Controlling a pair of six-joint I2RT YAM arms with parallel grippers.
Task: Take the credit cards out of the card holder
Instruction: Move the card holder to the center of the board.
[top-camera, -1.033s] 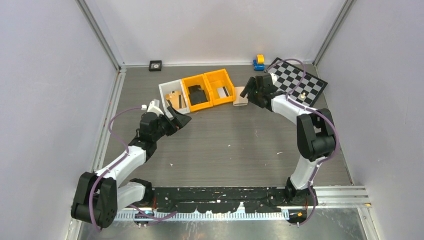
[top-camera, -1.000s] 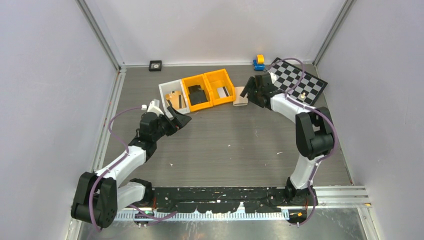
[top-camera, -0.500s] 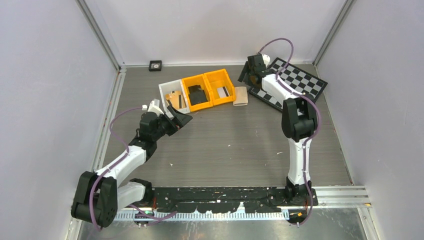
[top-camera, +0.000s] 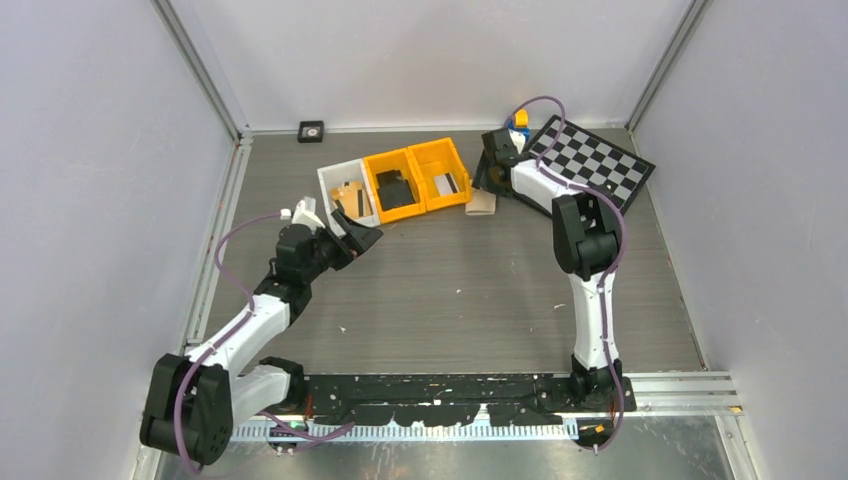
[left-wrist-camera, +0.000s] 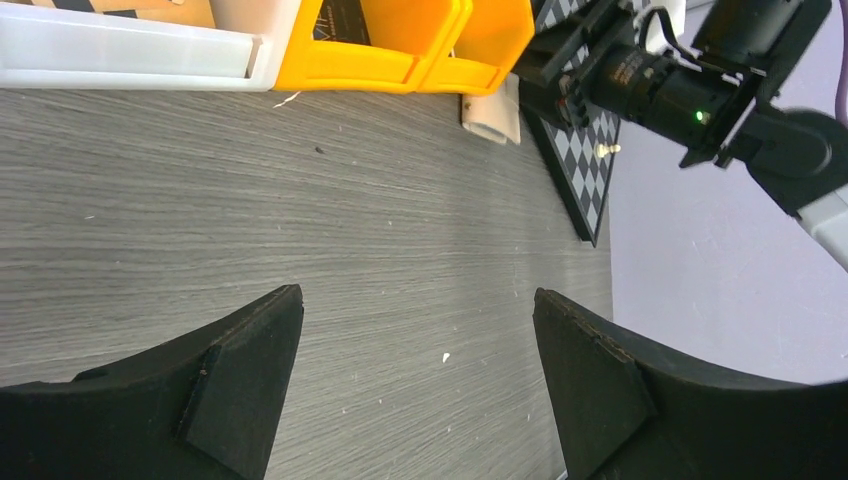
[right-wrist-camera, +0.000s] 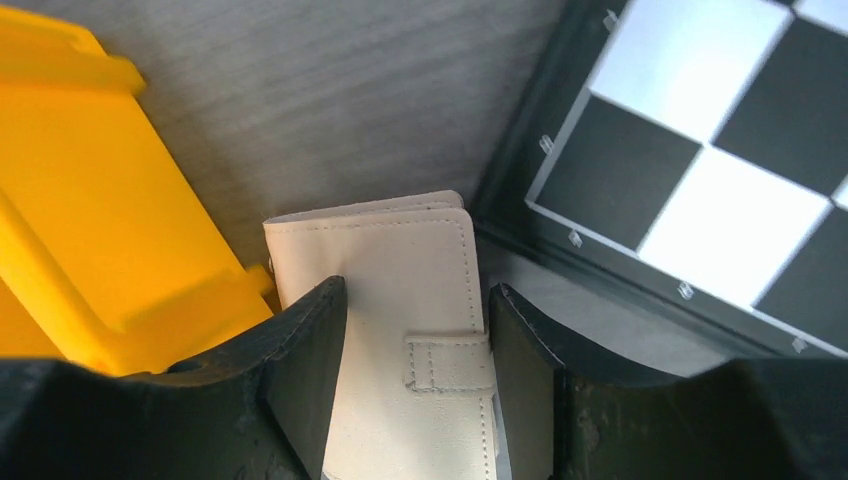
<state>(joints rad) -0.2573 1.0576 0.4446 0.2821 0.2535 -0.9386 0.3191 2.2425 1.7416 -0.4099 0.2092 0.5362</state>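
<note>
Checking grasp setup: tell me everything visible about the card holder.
The card holder is a beige, leather-like wallet with stitched edges and a small strap loop near one long edge. It is closed and lies flat on the table, in the gap between the yellow bin and the checkerboard. The right gripper straddles it, a finger along each long side; whether they press it cannot be told. No cards show.
</note>
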